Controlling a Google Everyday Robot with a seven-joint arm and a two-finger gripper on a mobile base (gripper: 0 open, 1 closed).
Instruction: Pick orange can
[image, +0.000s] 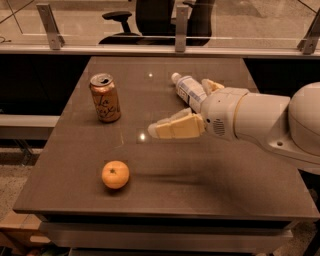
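Observation:
The orange can (105, 98) stands upright on the dark table (200, 180), at its left side, with a silver pull-tab top and dark cursive lettering. My gripper (179, 106) hovers over the middle of the table, to the right of the can and well apart from it. Its jaws are open and empty. One cream finger (175, 127) points left toward the can. The other finger (211, 85) shows behind a lying bottle.
A clear plastic water bottle (190, 91) lies on its side right next to the gripper. A round orange fruit (115, 174) sits near the front left. A glass railing (175, 30) and an office chair stand behind the table's far edge.

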